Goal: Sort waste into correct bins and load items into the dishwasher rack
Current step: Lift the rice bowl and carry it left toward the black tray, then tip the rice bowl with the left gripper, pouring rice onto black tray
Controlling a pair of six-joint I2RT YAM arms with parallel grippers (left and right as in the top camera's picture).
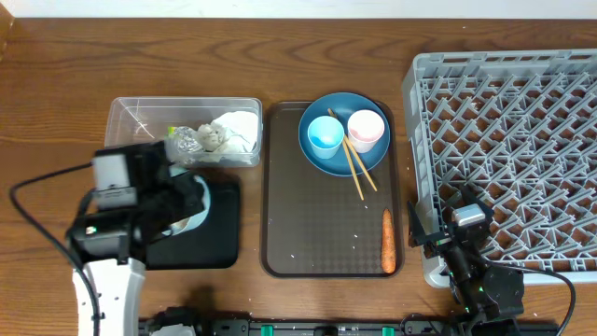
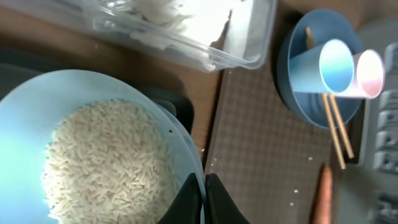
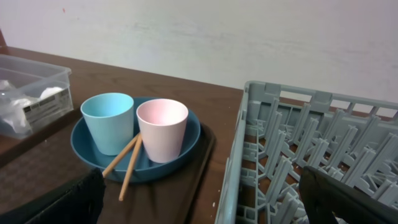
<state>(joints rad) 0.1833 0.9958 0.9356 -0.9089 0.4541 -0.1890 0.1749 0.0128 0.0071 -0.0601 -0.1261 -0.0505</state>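
White-and-pale-blue bowl [image 2: 37, 112], holding white rice [image 2: 106, 165], is over the black tray [image 1: 219, 238], its rim clamped by the left end effector [image 2: 204, 199]. Clear tub [image 1: 131, 117] is just behind, with tissue [image 1: 233, 131] inside. Carrot [image 1: 388, 241] lies on the brown serving tray [image 1: 317, 233]. Right end effector [image 1: 446, 222]: fingers wide apart, by the grey rack [image 1: 522, 112] corner.

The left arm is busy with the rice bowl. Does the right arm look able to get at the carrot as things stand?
Probably yes. The right gripper is open and empty, close beside the carrot, which lies alone in a corner of the brown tray, nothing between them.
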